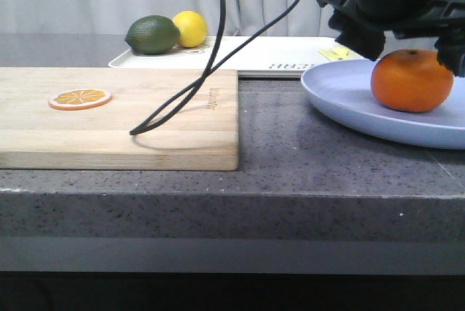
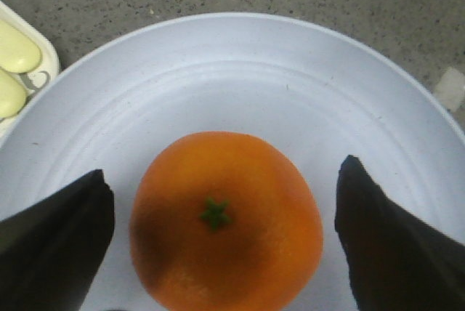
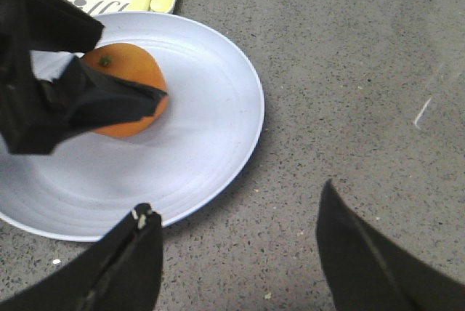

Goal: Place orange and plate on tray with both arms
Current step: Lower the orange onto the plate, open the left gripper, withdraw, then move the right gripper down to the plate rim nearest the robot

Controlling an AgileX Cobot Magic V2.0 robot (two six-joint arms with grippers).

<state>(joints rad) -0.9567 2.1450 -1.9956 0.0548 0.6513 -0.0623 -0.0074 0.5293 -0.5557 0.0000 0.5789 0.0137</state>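
Above the plate (image 1: 385,107), the left gripper (image 2: 218,216) is hovering wide open around the orange (image 1: 412,80).
Right gripper (image 3: 240,253) is hanging open, empty, beside the plate's rim over the desk (image 3: 349,71).

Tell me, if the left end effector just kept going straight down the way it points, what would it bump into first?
Most likely the orange. It sits on the plate right between the open fingers of the left end effector, though its height above the fruit is unclear.

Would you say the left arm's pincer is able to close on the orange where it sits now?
Probably yes. The left pincer hangs open right above the orange, one finger on each side with gaps between. The orange sits alone on the plate, and nothing blocks the way down.
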